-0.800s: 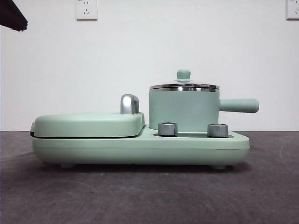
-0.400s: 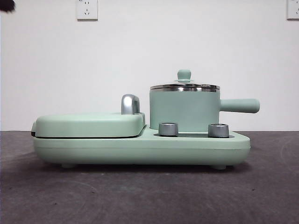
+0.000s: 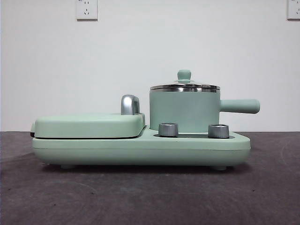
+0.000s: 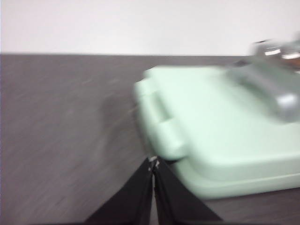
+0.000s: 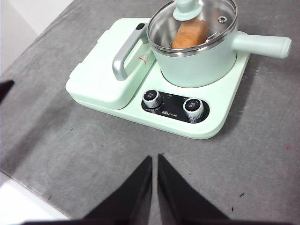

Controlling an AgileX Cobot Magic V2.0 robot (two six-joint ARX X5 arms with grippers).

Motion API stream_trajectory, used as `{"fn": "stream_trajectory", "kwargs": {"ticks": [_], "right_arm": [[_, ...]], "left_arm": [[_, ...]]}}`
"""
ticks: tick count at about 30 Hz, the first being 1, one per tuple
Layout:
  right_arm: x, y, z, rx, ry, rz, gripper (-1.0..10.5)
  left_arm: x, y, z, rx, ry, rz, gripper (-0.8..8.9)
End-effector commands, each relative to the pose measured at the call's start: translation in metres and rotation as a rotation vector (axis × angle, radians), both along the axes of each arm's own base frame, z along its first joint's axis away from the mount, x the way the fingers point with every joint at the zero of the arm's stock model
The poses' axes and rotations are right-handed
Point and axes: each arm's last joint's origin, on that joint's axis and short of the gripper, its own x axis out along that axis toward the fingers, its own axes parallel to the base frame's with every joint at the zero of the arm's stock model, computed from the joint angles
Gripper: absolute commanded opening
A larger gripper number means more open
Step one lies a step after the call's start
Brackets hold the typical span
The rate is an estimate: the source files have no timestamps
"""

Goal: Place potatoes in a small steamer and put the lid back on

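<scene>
I see the potato lying inside the small steamer, with the glass lid seated on its rim (knob up). The steamer sits on the mint cooker base. My left gripper and right gripper hover closed, holding nothing.

One potato, two dials.

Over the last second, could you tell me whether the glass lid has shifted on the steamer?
No. The lid sits level on the steamer's rim as before, its knob at the lid's centre.
</scene>
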Motion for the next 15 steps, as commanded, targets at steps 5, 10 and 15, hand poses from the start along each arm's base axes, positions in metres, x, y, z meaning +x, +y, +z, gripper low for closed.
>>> {"fn": "stream_trajectory", "kwargs": {"ticks": [5, 10, 15], "right_arm": [[0.0, 0.0, 0.003, 0.002, -0.023, 0.009, 0.2], [0.0, 0.0, 0.004, 0.002, -0.023, 0.009, 0.2], [0.0, 0.0, 0.004, 0.002, -0.023, 0.009, 0.2]], "left_arm": [[-0.004, 0.009, -0.025, 0.008, 0.003, 0.126, 0.06], [-0.005, 0.01, -0.033, 0.003, -0.004, 0.139, 0.06], [-0.005, 0.01, -0.034, 0.011, 0.007, 0.155, 0.06]]}}
